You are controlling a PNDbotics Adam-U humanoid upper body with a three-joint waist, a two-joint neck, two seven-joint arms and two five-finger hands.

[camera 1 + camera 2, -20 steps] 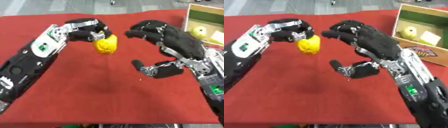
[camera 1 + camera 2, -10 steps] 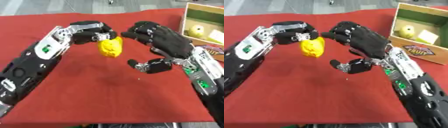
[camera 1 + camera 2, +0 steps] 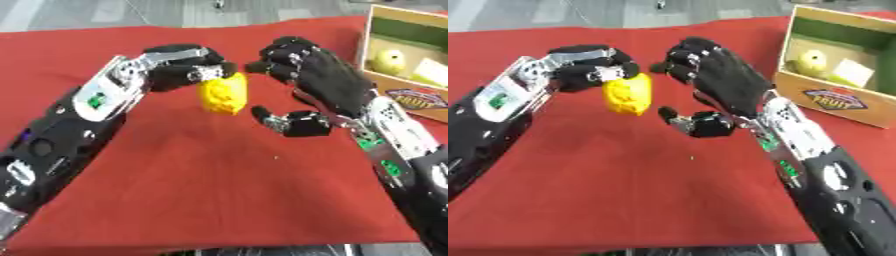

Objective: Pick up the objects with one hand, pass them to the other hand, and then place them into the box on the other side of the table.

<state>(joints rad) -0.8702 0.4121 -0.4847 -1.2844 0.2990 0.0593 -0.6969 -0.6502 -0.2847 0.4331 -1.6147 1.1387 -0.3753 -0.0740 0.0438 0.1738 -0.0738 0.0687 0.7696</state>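
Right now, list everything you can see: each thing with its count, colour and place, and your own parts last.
yellow object: one, yellow, lumpy, held above the table's middle by the left hand.
box: one, tan cardboard with a green inside and a printed label on its front wall, on the table's far right.
pale fruit: one, yellow-green, inside the box.
pale card: one, whitish, inside the box beside the fruit.
tablecloth: one, red, covering the table.
left hand: one, black and silver, fingers curled round the yellow object.
right hand: one, black, open, just right of the yellow object, thumb below it.
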